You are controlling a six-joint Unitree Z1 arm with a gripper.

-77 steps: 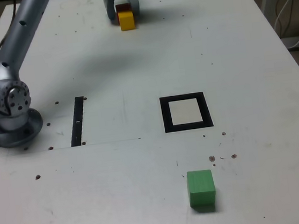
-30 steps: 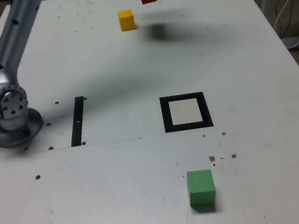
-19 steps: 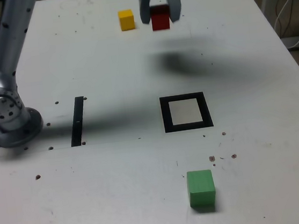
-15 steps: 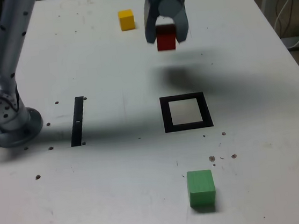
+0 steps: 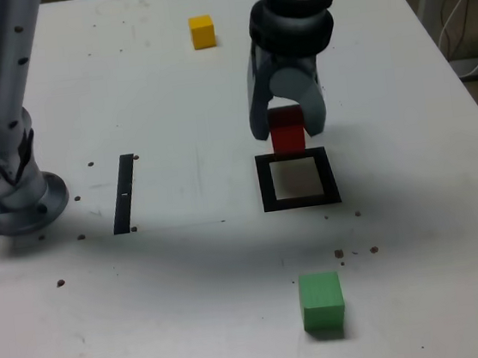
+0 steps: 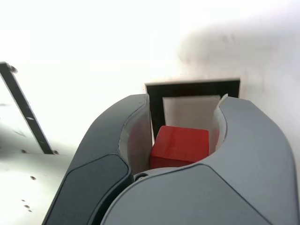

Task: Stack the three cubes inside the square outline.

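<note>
Red cube [image 5: 287, 131]: your hand [image 5: 289, 130] pinches it, held over the far edge of the square outline [image 5: 298, 179].
Yellow cube [image 5: 201, 31]: on the bench [image 5: 171, 109], far side, well apart from your hand.
Green cube [image 5: 322, 302]: near side, past the outline.
Black strip [image 5: 124, 193]: beside the arm's base [image 5: 13, 200].

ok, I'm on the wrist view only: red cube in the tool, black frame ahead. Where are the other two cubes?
Observer: The small yellow cube sits at the table's far end, to the exterior view's left of the tool.
Operator: And green?
Observer: The green cube is on the near side of the black square outline, apart from it.
Operator: Is red down yet?
Observer: The red cube is gripped over the outline's far edge; contact is unclear.
</note>
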